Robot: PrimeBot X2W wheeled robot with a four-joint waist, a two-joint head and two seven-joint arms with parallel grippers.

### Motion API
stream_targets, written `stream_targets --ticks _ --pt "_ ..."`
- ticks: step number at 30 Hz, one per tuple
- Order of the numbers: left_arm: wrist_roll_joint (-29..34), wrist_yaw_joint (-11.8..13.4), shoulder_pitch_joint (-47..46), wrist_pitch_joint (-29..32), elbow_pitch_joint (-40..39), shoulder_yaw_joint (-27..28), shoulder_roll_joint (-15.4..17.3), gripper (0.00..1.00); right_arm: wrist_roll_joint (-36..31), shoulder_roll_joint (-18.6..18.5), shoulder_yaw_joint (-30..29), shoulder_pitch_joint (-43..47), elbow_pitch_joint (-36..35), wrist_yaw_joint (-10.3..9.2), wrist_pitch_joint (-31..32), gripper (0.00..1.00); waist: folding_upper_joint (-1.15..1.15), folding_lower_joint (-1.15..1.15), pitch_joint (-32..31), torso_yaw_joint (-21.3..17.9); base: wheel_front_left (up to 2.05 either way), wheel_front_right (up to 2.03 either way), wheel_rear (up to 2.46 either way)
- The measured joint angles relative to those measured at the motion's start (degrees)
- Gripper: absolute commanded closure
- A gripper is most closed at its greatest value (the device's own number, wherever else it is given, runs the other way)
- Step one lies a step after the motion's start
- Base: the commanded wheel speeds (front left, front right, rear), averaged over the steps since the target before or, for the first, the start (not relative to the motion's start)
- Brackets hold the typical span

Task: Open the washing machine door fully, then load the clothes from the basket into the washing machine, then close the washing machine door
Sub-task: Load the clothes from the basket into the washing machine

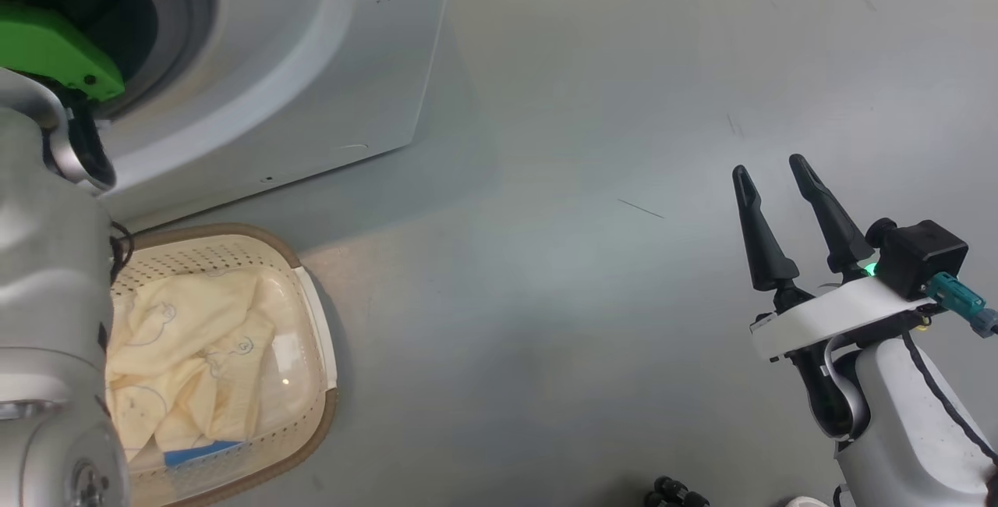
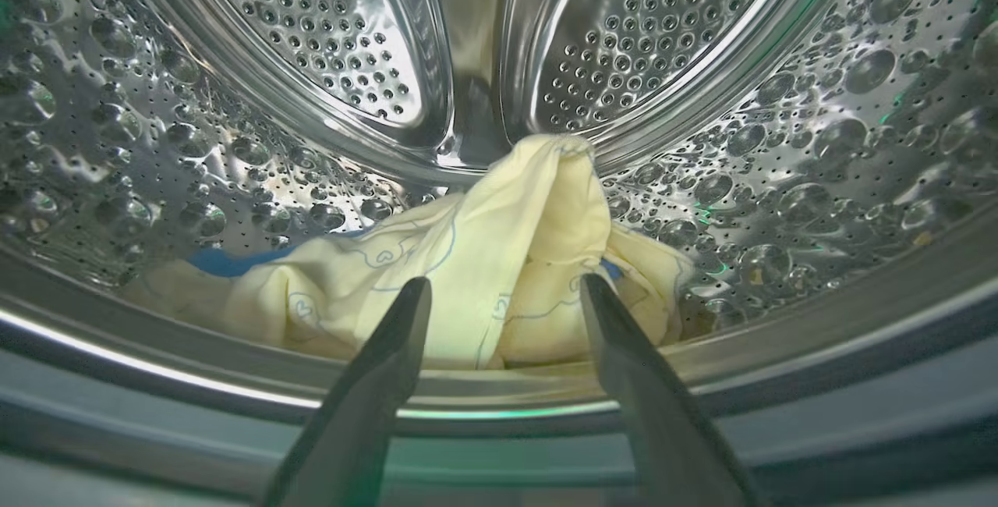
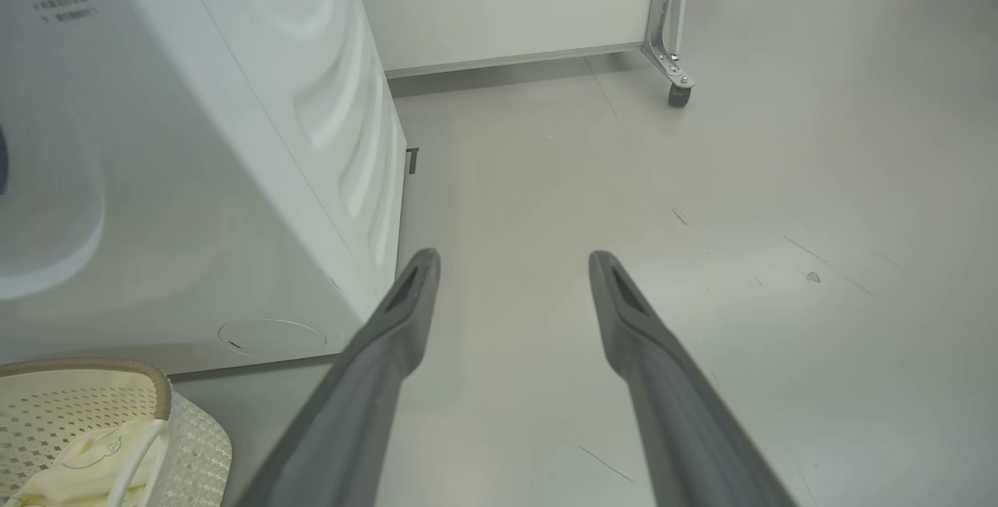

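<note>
The white washing machine (image 1: 312, 62) stands at the upper left, its round opening uncovered; the washing machine door is out of view. My left arm (image 1: 47, 296) reaches into that opening. Inside the steel drum (image 2: 312, 39) my left gripper (image 2: 505, 282) is open just in front of a cream garment (image 2: 530, 210) with blue trim that lies on the drum floor, apart from the fingers. More cream clothes (image 1: 187, 351) lie in the basket (image 1: 312, 413) on the floor below the machine. My right gripper (image 1: 768, 166) hovers open and empty over bare floor at the right, and its own view shows the gripper (image 3: 514, 257) open too.
The grey rubber seal (image 2: 156, 444) runs under the left fingers. In the right wrist view the machine's side panel (image 3: 234, 140) is at the left, the basket corner (image 3: 93, 405) at lower left, and a wheeled white panel (image 3: 674, 93) stands farther back.
</note>
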Motion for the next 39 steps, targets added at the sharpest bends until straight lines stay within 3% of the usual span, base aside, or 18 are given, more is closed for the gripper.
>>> stream_targets --ticks 10,19,39 --pt "-0.8 0.0 5.2 -0.2 0.8 0.2 -2.4 0.00 -0.5 -0.1 -0.2 0.1 0.5 0.00 0.0 0.00 0.00 0.00 -4.8 2.9 0.00 0.00 0.00" --pt "-1.6 0.0 11.4 -0.2 -3.1 1.2 -3.9 0.00 -0.5 0.2 -1.2 1.7 1.0 0.00 0.0 0.00 0.00 0.00 -8.9 4.7 0.00 0.00 0.00" --pt "-1.3 -4.7 30.4 -0.2 -13.4 -0.4 -6.1 0.00 -1.5 0.7 -2.3 7.3 2.4 0.00 0.0 0.00 0.00 0.00 -19.4 6.7 0.00 0.00 0.00"
